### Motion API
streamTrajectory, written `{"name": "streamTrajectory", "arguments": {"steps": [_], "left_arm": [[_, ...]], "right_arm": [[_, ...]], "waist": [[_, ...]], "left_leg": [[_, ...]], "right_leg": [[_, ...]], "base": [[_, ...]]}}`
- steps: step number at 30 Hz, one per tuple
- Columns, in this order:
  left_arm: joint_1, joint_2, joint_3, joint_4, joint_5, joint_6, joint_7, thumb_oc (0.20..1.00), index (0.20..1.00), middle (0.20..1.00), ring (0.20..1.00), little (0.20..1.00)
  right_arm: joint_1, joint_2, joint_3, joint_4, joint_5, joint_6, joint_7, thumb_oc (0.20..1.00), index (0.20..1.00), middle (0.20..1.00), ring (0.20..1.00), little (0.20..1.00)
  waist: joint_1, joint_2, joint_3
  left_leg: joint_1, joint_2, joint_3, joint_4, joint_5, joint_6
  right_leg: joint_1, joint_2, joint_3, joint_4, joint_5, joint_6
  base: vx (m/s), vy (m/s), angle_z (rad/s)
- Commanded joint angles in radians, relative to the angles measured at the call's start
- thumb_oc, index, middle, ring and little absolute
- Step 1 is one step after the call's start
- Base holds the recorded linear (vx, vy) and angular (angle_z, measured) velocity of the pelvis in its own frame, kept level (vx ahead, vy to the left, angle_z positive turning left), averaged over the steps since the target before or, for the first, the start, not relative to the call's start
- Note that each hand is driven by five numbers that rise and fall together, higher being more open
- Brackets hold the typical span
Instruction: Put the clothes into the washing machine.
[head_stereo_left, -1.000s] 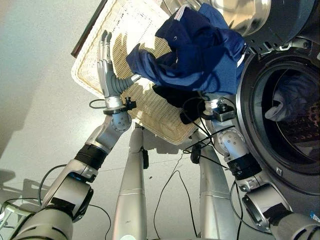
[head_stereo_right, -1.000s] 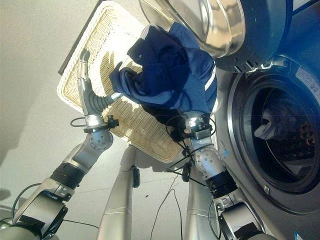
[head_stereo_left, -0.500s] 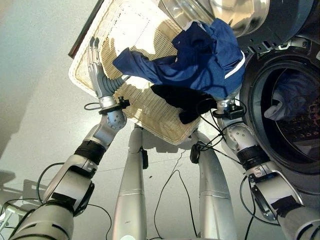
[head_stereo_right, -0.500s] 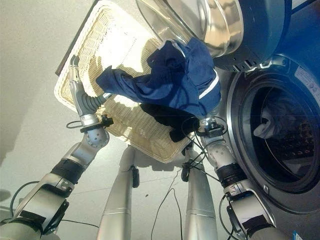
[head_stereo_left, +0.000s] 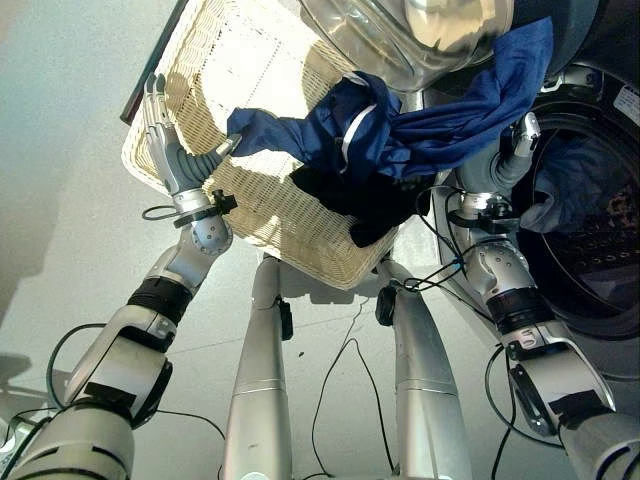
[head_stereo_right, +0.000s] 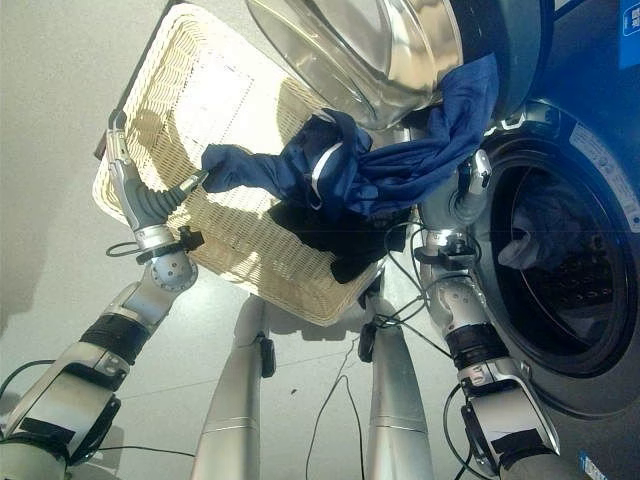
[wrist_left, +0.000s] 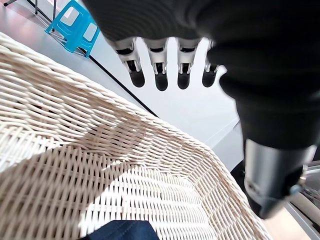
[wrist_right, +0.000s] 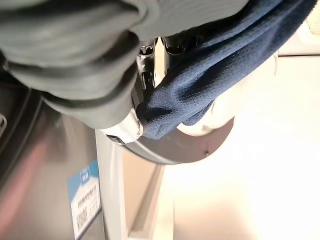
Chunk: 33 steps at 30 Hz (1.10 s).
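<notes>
A navy garment (head_stereo_left: 400, 140) hangs stretched above the wicker basket (head_stereo_left: 235, 60). My right hand (head_stereo_left: 505, 160) is shut on its upper end, raised beside the washing machine's round opening (head_stereo_left: 600, 260). In the right wrist view the navy cloth (wrist_right: 200, 85) is bunched under curled fingers. The garment's sleeve end reaches the thumb of my left hand (head_stereo_left: 165, 150), which stands open at the basket's near rim with straight fingers (wrist_left: 160, 75). A black garment (head_stereo_left: 365, 205) lies in the basket. More clothes (head_stereo_left: 570, 185) lie inside the drum.
The washer's glass door (head_stereo_left: 420, 35) hangs open above the basket's far end. The basket lies on pale floor to the left of the machine. A small blue stool (wrist_left: 75, 27) stands on the floor beyond the basket.
My right hand has moved the navy garment right to the washer's opening, pulling it out long. My left hand has shifted left along the basket's rim.
</notes>
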Motion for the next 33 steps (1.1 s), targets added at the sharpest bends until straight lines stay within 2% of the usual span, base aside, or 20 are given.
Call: {"name": "streamTrajectory", "arguments": {"steps": [1, 9, 21, 24, 27, 28, 31, 32, 33], "left_arm": [[-0.019, -0.003, 0.033, -0.052, 0.032, 0.014, 0.016, 1.000, 1.000, 1.000, 1.000, 1.000], [-0.012, -0.002, 0.032, -0.057, 0.063, 0.047, -0.023, 1.000, 1.000, 1.000, 1.000, 1.000], [-0.020, 0.019, 0.020, -0.026, 0.076, 0.058, -0.013, 1.000, 1.000, 1.000, 1.000, 1.000], [-0.025, 0.025, 0.014, -0.027, 0.079, 0.063, -0.013, 1.000, 1.000, 1.000, 1.000, 1.000], [-0.027, 0.030, 0.011, -0.026, 0.083, 0.056, -0.008, 1.000, 1.000, 1.000, 1.000, 1.000], [-0.024, 0.032, 0.013, -0.028, 0.101, 0.044, -0.010, 1.000, 1.000, 1.000, 1.000, 1.000], [-0.022, 0.035, 0.010, -0.035, 0.099, 0.039, -0.011, 1.000, 1.000, 1.000, 1.000, 1.000], [-0.021, 0.030, 0.014, -0.045, 0.101, 0.043, -0.010, 1.000, 1.000, 1.000, 1.000, 1.000], [-0.021, 0.030, 0.015, -0.048, 0.100, 0.044, -0.008, 1.000, 1.000, 1.000, 1.000, 1.000]], "right_arm": [[0.020, -0.030, -0.006, -0.160, 0.023, -0.022, 0.017, 0.200, 0.200, 0.200, 0.200, 0.200], [0.032, -0.001, -0.015, -0.204, -0.008, -0.045, -0.010, 0.200, 0.200, 0.200, 0.200, 0.200], [0.039, -0.041, -0.020, -0.152, -0.049, -0.055, -0.041, 0.200, 0.200, 0.200, 0.200, 0.200], [0.042, -0.066, -0.004, -0.131, -0.162, -0.108, -0.109, 0.200, 0.200, 0.200, 0.200, 0.200], [0.042, -0.080, 0.004, -0.121, -0.205, -0.114, -0.142, 0.200, 0.200, 0.200, 0.200, 0.200], [0.046, -0.101, 0.014, -0.103, -0.306, -0.138, -0.213, 0.200, 0.200, 0.200, 0.200, 0.200], [0.049, -0.119, 0.031, -0.097, -0.448, -0.202, -0.332, 0.200, 0.200, 0.200, 0.200, 0.200], [0.047, -0.135, 0.040, -0.093, -0.599, -0.258, -0.461, 0.200, 0.200, 0.200, 0.200, 0.200], [0.047, -0.137, 0.043, -0.096, -0.645, -0.270, -0.506, 0.200, 0.200, 0.200, 0.200, 0.200]], "waist": [[-0.025, 0.034, -0.009], [-0.024, 0.034, -0.009], [-0.029, 0.032, -0.009], [-0.031, 0.028, -0.009], [-0.032, 0.027, -0.009], [-0.033, 0.027, -0.009], [-0.034, 0.027, -0.009], [-0.036, 0.026, -0.009], [-0.037, 0.025, -0.009]], "left_leg": [[-0.015, -0.049, 0.012, 0.091, -0.079, -0.015], [-0.013, -0.052, 0.011, 0.097, -0.083, -0.013], [-0.012, -0.047, 0.017, 0.100, -0.081, -0.016], [-0.012, -0.045, 0.018, 0.103, -0.081, -0.019], [-0.013, -0.045, 0.018, 0.101, -0.079, -0.020], [-0.016, -0.044, 0.018, 0.100, -0.077, -0.021], [-0.019, -0.043, 0.019, 0.102, -0.074, -0.022], [-0.021, -0.043, 0.021, 0.101, -0.072, -0.022], [-0.021, -0.043, 0.021, 0.101, -0.072, -0.023]], "right_leg": [[0.099, 0.029, -0.050, -0.336, 0.280, 0.128], [0.100, 0.025, -0.052, -0.328, 0.279, 0.129], [0.100, 0.023, -0.052, -0.327, 0.283, 0.131], [0.102, 0.024, -0.051, -0.327, 0.284, 0.132], [0.100, 0.024, -0.051, -0.329, 0.286, 0.132], [0.096, 0.024, -0.051, -0.328, 0.287, 0.132], [0.092, 0.025, -0.049, -0.324, 0.288, 0.131], [0.090, 0.027, -0.048, -0.323, 0.288, 0.130], [0.089, 0.027, -0.048, -0.324, 0.288, 0.130]], "base": [[0.00, 0.000, 0.00], [0.00, 0.000, 0.00], [0.00, 0.000, 0.00], [0.00, 0.000, 0.00], [0.00, 0.000, 0.00], [0.00, 0.000, 0.00], [0.00, 0.000, 0.00], [0.00, 0.000, 0.00], [0.00, 0.000, 0.00]]}}
